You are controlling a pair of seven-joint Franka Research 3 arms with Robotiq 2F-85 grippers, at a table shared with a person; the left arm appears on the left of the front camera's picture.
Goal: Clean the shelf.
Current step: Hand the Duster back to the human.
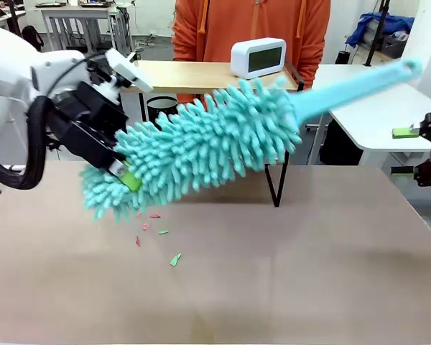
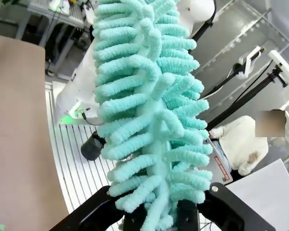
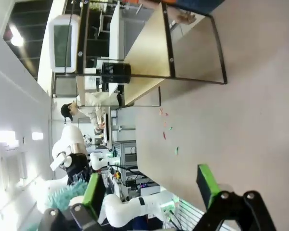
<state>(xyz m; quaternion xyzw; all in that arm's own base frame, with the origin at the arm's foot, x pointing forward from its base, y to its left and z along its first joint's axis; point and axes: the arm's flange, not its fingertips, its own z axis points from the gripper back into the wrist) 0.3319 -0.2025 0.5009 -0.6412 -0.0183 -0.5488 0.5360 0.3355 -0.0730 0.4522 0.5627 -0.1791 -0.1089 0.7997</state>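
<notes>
Risk: duster slip during shelf sweep

The left claw (image 1: 123, 175) is clenched on the fluffy head of the teal duster (image 1: 208, 140), not its handle (image 1: 359, 85). The right claw (image 1: 416, 151) stands released at the desk (image 1: 309, 273) edge. The shelf (image 1: 194, 75) sits behind the duster, carrying a clock (image 1: 258, 57). Soft fibres may slip in the grip; the swinging handle could topple the clock. Scraps (image 1: 158, 233) lie below
</notes>
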